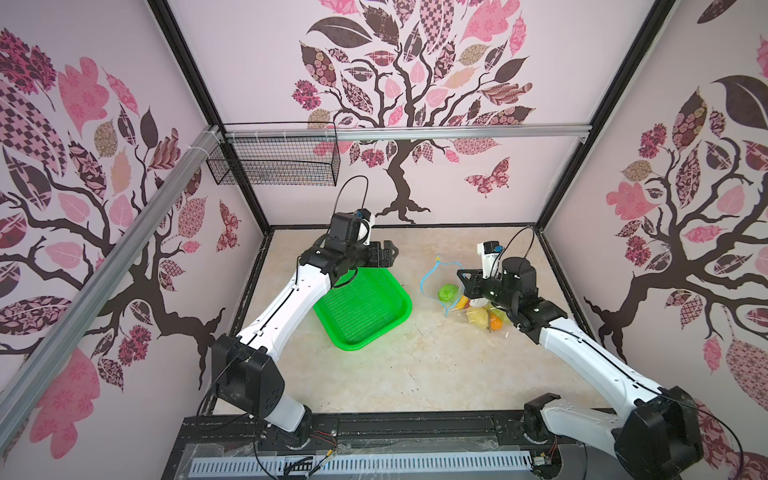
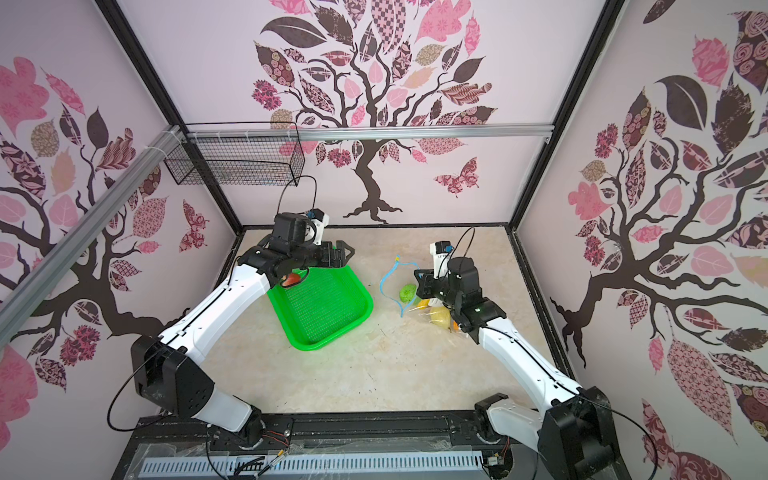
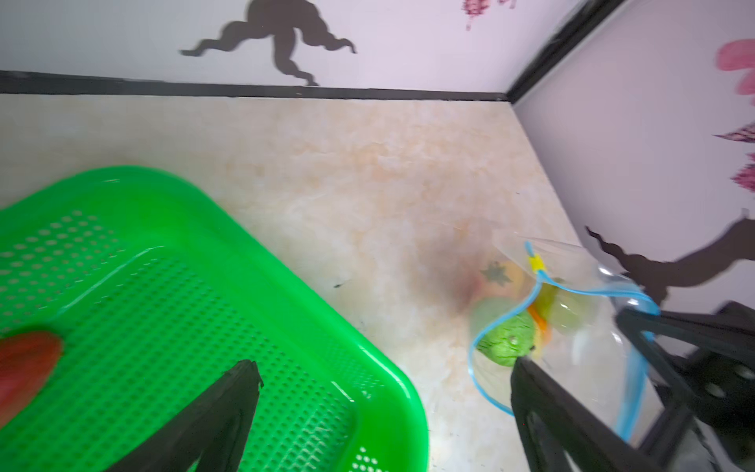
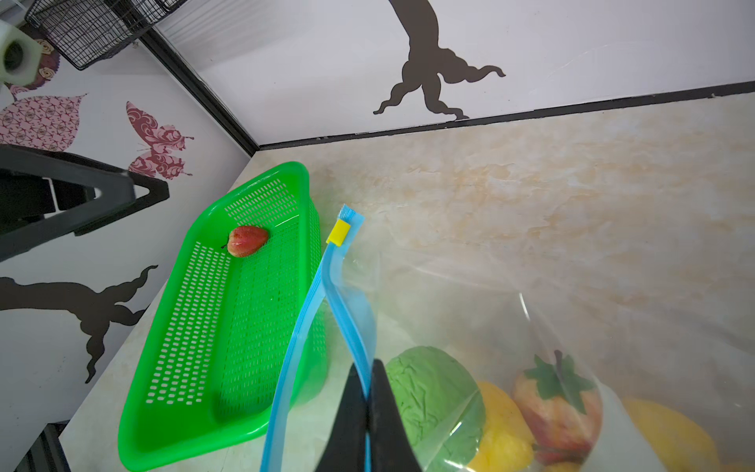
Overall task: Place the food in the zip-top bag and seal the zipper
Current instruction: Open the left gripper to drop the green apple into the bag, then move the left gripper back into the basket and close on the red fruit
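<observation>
The zip-top bag (image 4: 470,286) lies right of centre with its mouth held wide. My right gripper (image 4: 367,370) is shut on one lip of the light blue zipper (image 4: 347,310), which in both top views forms an open loop (image 1: 422,286). The yellow slider tab (image 4: 338,233) sits at the strip's far end. Inside the bag are a green ball (image 1: 448,293), a strawberry (image 4: 557,408) and yellow pieces (image 1: 477,318). One red strawberry (image 4: 247,241) lies in the green basket (image 1: 409,305). My left gripper (image 3: 386,365) hangs open and empty over the basket's far edge (image 2: 347,253).
A black wire basket (image 1: 274,162) hangs on the back wall rail at the left. The cell's walls close in the marble-patterned table (image 1: 415,374) on three sides. The right arm (image 1: 582,345) reaches over the bag from the near right.
</observation>
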`<action>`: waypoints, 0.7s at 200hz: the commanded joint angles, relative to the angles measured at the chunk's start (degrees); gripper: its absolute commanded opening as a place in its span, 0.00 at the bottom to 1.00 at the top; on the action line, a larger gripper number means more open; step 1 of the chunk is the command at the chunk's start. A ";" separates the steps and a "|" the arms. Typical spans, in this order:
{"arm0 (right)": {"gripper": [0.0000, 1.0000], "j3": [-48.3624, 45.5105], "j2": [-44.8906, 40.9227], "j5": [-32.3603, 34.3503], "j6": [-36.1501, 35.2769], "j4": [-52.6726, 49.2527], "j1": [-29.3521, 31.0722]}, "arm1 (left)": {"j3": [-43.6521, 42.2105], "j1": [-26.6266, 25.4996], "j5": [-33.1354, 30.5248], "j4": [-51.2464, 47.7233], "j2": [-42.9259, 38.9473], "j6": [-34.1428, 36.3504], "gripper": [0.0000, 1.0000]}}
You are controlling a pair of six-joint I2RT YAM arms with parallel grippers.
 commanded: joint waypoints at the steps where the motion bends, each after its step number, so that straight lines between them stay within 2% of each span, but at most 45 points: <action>1: 0.00 1.67 -1.16 0.24 -0.27 -0.32 -0.07 | -0.49 2.44 -11.90 -3.87 0.42 4.47 0.98; 35: 0.00 1.60 -1.17 0.16 -0.14 -0.06 -0.07 | 1.22 4.64 -25.16 -4.63 6.40 11.34 0.99; 62: 0.00 1.67 -1.07 0.25 -0.29 -0.02 -0.12 | 3.36 5.58 -30.23 -5.66 11.93 15.35 0.99; 80: 0.00 1.72 -1.07 0.42 -0.29 -0.06 -0.06 | 3.41 7.45 -29.47 -5.12 14.29 15.23 0.99; 116: 0.00 1.56 -0.83 0.61 -0.34 -0.02 -0.12 | 1.75 12.82 -22.89 -3.59 16.38 13.15 0.99; 140: 0.00 1.67 -0.16 0.47 -0.25 -0.02 -0.06 | -0.23 13.52 -22.06 -1.04 18.12 14.04 0.99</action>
